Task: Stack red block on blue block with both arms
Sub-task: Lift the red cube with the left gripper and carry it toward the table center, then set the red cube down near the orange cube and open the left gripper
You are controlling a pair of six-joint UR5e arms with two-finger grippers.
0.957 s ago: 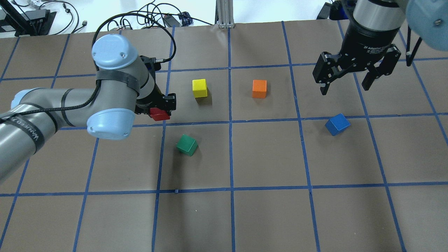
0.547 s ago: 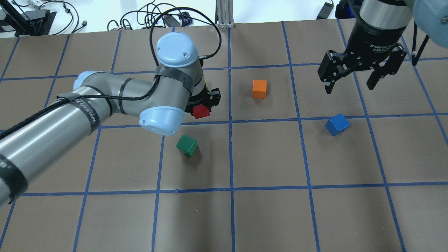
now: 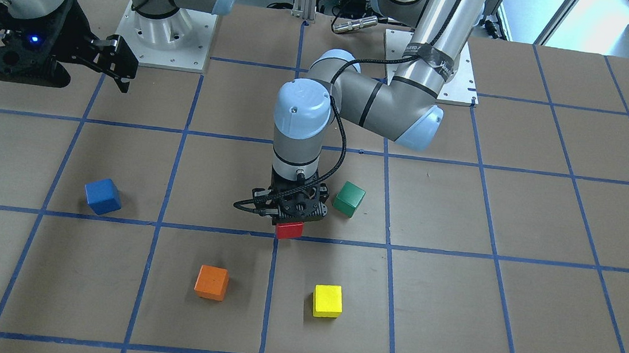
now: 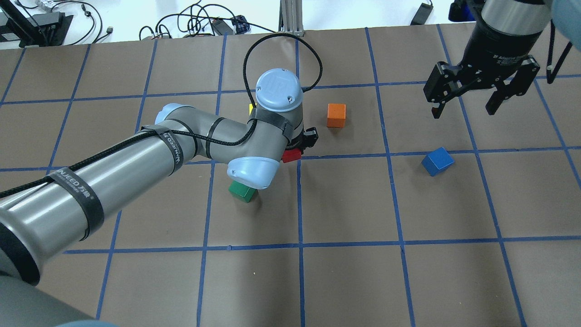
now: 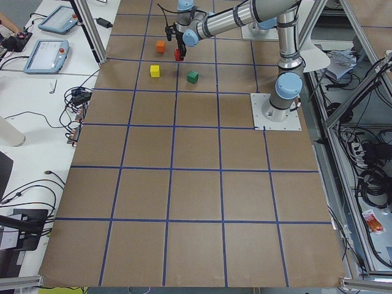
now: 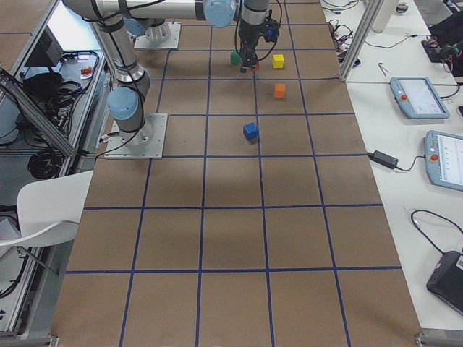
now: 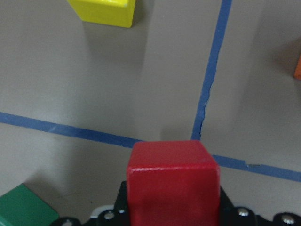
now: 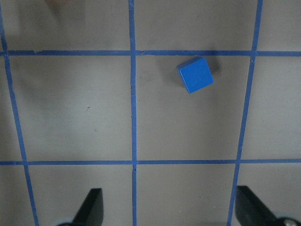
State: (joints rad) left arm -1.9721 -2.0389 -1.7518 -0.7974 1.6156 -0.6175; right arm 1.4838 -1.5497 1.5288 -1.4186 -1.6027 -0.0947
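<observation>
My left gripper (image 4: pixel 297 147) is shut on the red block (image 4: pixel 290 156) and holds it above the table near the middle; it also shows in the front view (image 3: pixel 289 230) and fills the bottom of the left wrist view (image 7: pixel 173 181). The blue block (image 4: pixel 437 161) lies alone on the table at the right, also in the front view (image 3: pixel 102 196) and the right wrist view (image 8: pixel 195 74). My right gripper (image 4: pixel 465 102) is open and empty, high above the table, beyond the blue block.
An orange cube (image 4: pixel 336 115) sits just right of my left gripper. A green cube (image 4: pixel 243 191) lies under the left forearm. A yellow cube (image 3: pixel 328 300) is mostly hidden by the left wrist in the overhead view. Blue tape lines grid the brown table.
My left arm has carried the red block to the right, from the left of the yellow cube to the table's centre line. My right gripper has drifted slightly right and back, still open.
</observation>
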